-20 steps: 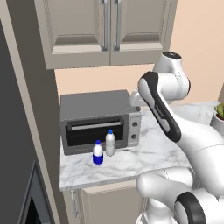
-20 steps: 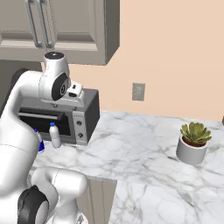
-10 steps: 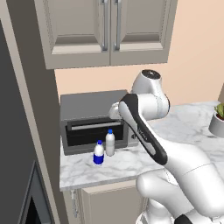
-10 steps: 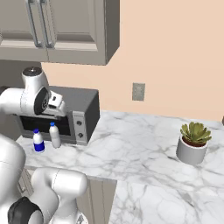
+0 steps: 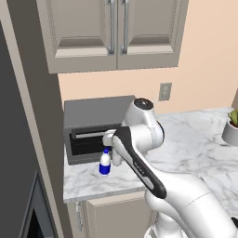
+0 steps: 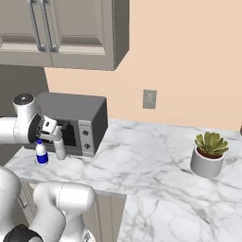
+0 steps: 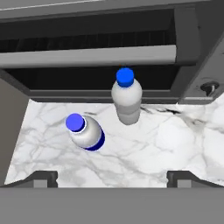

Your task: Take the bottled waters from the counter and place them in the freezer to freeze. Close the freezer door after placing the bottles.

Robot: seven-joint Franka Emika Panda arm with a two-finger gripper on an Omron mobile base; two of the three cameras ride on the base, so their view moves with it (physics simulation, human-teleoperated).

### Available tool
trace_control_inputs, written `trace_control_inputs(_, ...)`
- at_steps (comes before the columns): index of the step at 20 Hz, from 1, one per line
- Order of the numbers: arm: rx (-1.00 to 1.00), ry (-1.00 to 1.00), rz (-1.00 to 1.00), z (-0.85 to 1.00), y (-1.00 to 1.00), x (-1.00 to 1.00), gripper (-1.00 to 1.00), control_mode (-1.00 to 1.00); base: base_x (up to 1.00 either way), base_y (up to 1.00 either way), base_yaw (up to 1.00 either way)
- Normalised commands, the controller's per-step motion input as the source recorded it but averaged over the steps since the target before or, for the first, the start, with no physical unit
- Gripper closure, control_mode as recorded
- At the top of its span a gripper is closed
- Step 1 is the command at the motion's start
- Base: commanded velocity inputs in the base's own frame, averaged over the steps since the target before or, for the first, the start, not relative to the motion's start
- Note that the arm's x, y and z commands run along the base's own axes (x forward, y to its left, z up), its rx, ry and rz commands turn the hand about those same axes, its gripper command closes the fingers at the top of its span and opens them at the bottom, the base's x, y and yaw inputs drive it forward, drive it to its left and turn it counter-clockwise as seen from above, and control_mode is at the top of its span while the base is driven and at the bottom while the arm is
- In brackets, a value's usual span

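Both bottled waters stand upright, caps up: the blue-labelled bottle (image 7: 85, 131) and the plainer bottle (image 7: 127, 99) just beside it, apart, on the marble tabletop (image 7: 144, 153) before the toaster oven (image 5: 90, 125). The end effector (image 7: 112, 178) hovers above them, spread wide, holding nothing.

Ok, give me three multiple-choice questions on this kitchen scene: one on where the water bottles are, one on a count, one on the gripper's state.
1. Where do the bottled waters stand?
A. on the counter before the toaster oven
B. beside the potted plant
C. inside the upper cabinet

2. How many blue caps show?
A. one
B. two
C. four

3. The gripper is:
A. shut on a bottle
B. open, holding nothing
C. shut, empty

Answers: 1 A, both stand on marble by the oven front; 2 B, one cap per bottle; 3 B, the fingers stand wide apart above the bottles.
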Motion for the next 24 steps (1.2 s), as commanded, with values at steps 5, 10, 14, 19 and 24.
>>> trace_control_inputs(5,0.00,-0.16,-0.01,-0.44,0.34,-0.04,-1.00,-1.00,0.00,0.00,0.00)
trace_control_inputs(10,0.00,-0.07,-0.03,-0.41,0.40,0.00,-1.00,-1.00,0.00,0.00,0.00)
trace_control_inputs(14,0.00,0.02,-0.09,-0.27,0.18,0.00,-1.00,-1.00,0.00,0.00,0.00)
trace_control_inputs(19,-0.01,0.05,-0.05,-0.06,0.04,0.04,-1.00,-1.00,0.00,0.00,0.00)
trace_control_inputs(24,-0.02,0.01,0.00,0.00,0.00,0.11,-1.00,-1.00,0.00,0.00,0.00)
